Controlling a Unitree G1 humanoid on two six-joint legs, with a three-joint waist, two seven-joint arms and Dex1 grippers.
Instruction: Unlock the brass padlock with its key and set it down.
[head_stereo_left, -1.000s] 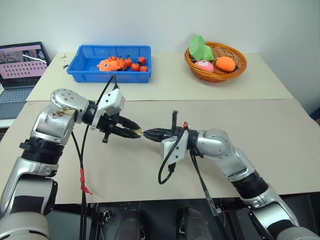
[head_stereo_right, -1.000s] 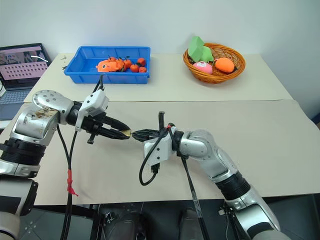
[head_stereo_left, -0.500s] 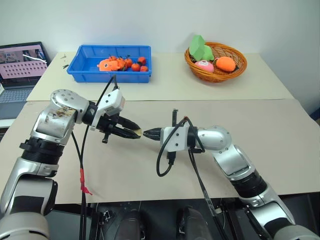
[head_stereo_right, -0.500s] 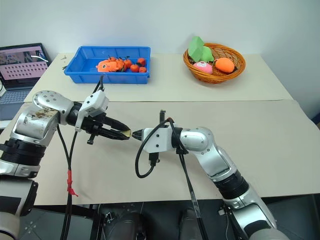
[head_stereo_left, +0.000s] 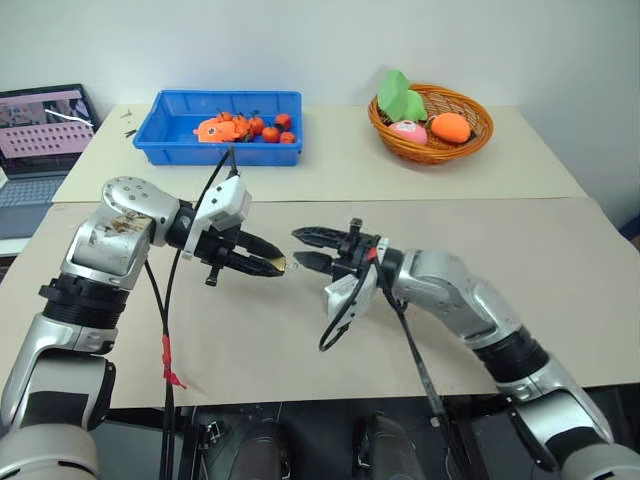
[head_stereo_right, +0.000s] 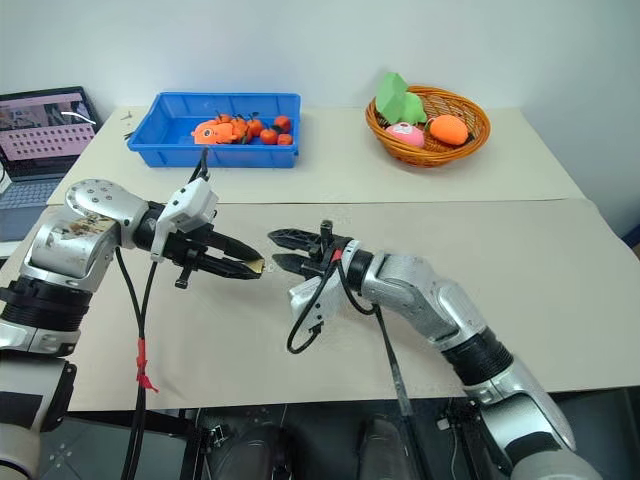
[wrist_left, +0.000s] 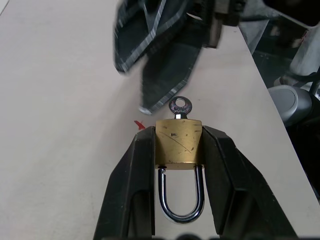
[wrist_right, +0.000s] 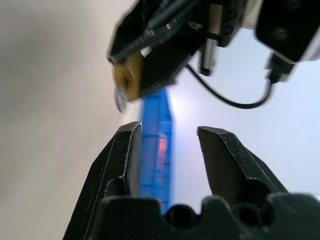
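Brass padlock (wrist_left: 178, 142) gripped in left hand (wrist_left: 178, 150).
Key (wrist_left: 180, 107) stood in its keyhole; right hand (head_stereo_left: 312, 249) gaped empty beside it.

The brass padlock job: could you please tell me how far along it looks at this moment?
Done: the key sits in the brass padlock, its bow sticking out of the body. In hand: the left gripper clamps the padlock body above the table, while the right gripper is beside it with jaws apart, off the key. Left: the shackle looks seated, so whether it is unlocked is unclear; setting it down remains.
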